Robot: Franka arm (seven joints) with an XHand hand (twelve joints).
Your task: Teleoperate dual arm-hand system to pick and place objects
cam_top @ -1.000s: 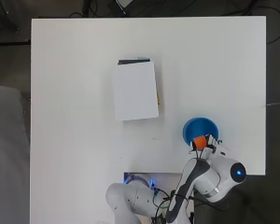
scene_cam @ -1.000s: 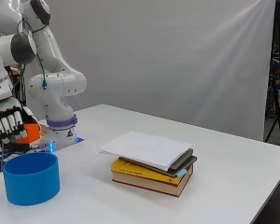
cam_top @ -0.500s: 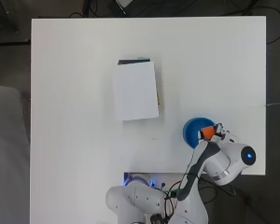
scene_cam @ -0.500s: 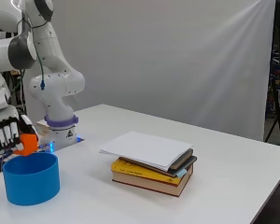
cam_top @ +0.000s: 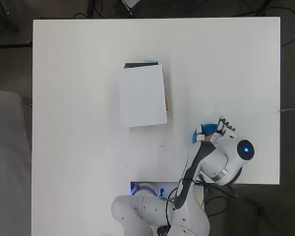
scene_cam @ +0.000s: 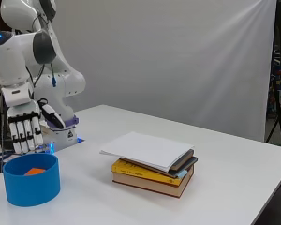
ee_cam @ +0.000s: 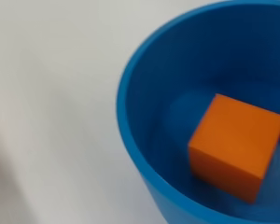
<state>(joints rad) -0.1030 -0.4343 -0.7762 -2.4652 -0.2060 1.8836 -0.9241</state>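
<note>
Released half a second ago from the hand's grasp, the orange cube (ee_cam: 235, 145) now lies at the bottom of the blue bowl (scene_cam: 32, 183). In the wrist view it sits inside the blue wall with one corner tipped, and whether it has fully settled cannot be told. In the side view only its top shows over the rim, a flat patch of orange.

Just above and behind the bowl hangs the hand (scene_cam: 25, 127), fingers straight and pointing down, thumb held out to the side, nothing between them: it is open and empty. It has also shifted since the earlier frames, so that in the overhead view the fingers (cam_top: 225, 125) show at the bowl's far edge and the arm covers most of the bowl.

For the task, I judge this placement done: the cube is in the container and the hand is free to lift away.

Farther along the white table (cam_top: 78, 98), well apart from the bowl, a stack of books (scene_cam: 152, 169) lies where it lay before, a sheaf of white paper (cam_top: 142, 96) resting on top. Whether they belong to the task is not clear.
</note>
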